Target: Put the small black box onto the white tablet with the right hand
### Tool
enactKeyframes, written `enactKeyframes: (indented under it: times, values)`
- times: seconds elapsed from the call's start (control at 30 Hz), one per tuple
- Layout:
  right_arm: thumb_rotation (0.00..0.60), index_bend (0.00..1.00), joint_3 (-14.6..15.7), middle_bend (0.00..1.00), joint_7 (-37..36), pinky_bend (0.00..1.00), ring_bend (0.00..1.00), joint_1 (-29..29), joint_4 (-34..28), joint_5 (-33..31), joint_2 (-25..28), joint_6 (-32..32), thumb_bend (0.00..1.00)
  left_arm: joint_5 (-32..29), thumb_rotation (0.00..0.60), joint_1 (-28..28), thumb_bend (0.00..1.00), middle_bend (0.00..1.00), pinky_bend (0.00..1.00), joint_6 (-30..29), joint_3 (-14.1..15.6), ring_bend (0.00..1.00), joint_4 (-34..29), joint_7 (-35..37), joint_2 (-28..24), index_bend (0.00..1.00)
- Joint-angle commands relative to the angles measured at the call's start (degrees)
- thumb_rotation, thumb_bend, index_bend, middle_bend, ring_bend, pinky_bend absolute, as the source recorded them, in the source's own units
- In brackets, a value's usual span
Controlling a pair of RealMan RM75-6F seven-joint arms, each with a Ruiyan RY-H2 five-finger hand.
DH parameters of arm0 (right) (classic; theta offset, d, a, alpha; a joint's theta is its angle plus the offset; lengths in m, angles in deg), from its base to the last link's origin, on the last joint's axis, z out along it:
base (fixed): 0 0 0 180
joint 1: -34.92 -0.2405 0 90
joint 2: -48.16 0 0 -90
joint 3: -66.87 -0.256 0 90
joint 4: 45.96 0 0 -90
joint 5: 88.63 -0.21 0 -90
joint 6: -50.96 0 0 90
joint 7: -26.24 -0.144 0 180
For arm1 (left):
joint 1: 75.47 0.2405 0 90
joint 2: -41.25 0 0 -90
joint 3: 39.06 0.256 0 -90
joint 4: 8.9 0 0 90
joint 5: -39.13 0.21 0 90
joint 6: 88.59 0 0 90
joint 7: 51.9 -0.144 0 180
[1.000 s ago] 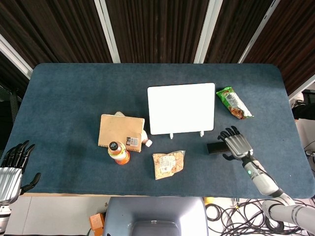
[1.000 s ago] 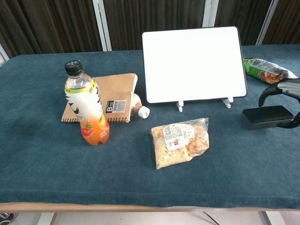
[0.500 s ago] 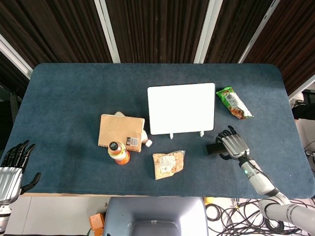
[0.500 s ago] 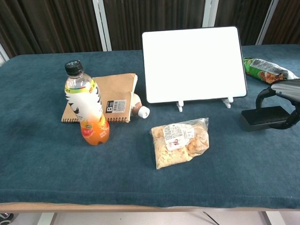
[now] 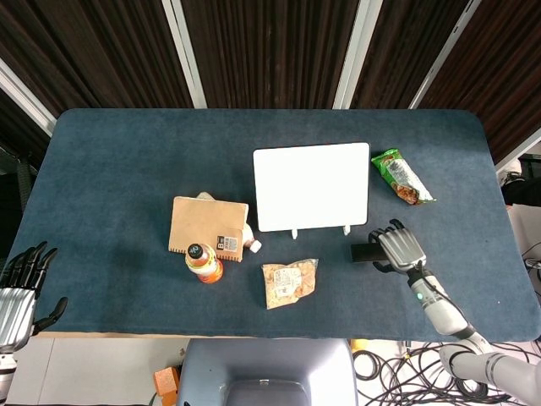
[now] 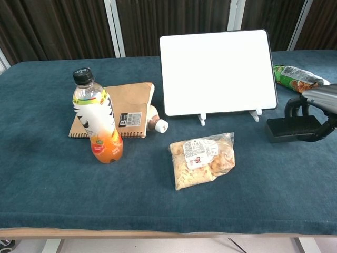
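Small black box (image 6: pixel 294 128), lying on the surface at about four o'clock from the propped white tablet (image 5: pixel 312 185), looked stiff and light, with the right hand (image 5: pixel 400 248) curled over its right end, apparently gripping across its long sides.

Right robot hand (image 6: pixel 319 108) cut by chest-view edge

Matt, felt-like blue cloth covers the table (image 6: pixel 47 174); the snack bag (image 6: pixel 202 158) is glossy clear plastic.
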Motion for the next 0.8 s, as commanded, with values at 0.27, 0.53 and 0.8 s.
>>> enactKeyframes:
  times: [0.27, 0.53, 0.8]
  values:
    - [0.600, 0.84, 0.07, 0.54, -1.83, 0.22, 0.43, 0.87, 0.30, 3.08, -0.16, -4.47, 0.23, 0.10, 0.600, 0.19, 0.31, 0.00, 0.11, -0.34, -0.02, 0.00, 0.05, 0.28, -0.07, 0.00]
    - [0.600, 0.84, -1.90, 0.54, -1.00, 0.24, 0.44, 1.23, 2.89, 7.95, -1.71, -15.02, 0.24, -0.03, 0.600, 0.17, 0.31, 0.00, 0.11, -0.25, -0.12, 0.00, 0.00, 0.33, -0.07, 0.00]
    - [0.600, 0.85, -10.41, 0.55, 11.81, 0.24, 0.44, -7.13, 7.92, 5.49, -8.28, -14.87, 0.24, 0.18, 0.600, -0.07, 0.30, 0.00, 0.11, -0.02, -0.16, 0.00, -0.16, -0.41, 0.21, 0.00]
